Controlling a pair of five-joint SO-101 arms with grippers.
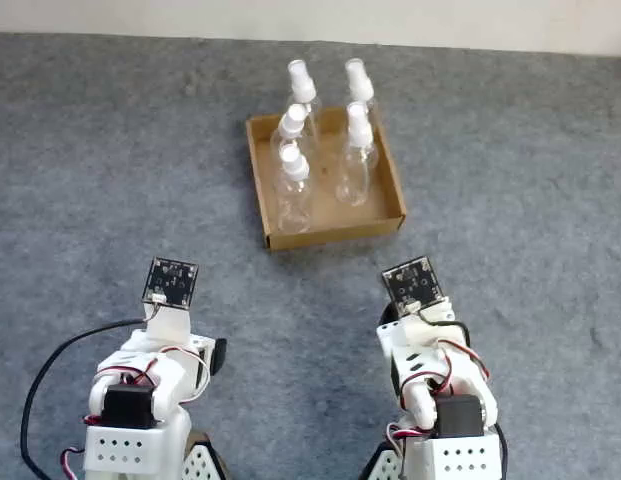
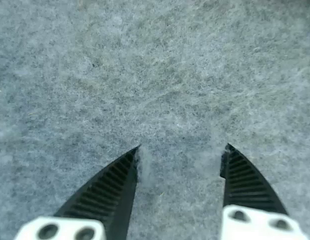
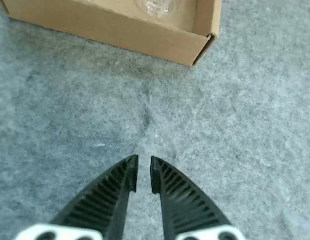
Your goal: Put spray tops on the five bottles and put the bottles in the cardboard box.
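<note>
- Grey felt (image 1: 510,200) covers the whole table, and the cardboard box (image 1: 330,232) sits on it toward the far side, roughly midway between the two arms.
- All five bottles (image 1: 294,198) stand upright inside the box, packed close together, and each carries a white spray top (image 1: 301,82) (I count five tops, one per neck).
- Judged from that, the task looks finished: every top is on and every bottle is boxed, so I see no step left to do.
- Left gripper (image 2: 182,150) hangs just above bare felt, well apart from the box, with its jaws spread wide and holding nothing.
- Right gripper (image 3: 144,165) sits low over the felt, near the box's front wall and one of its corners. Its jaws are drawn almost together, with only a thin slit between them, and they hold nothing.
- Off to the side, a black cable (image 1: 35,385) loops by the left arm's base, well apart from the box.
- As for obstacles, the felt between the arms and the box lies open. The one caution is that the bottles rise well above the low walls and would likely tip if an arm brushed them.
</note>
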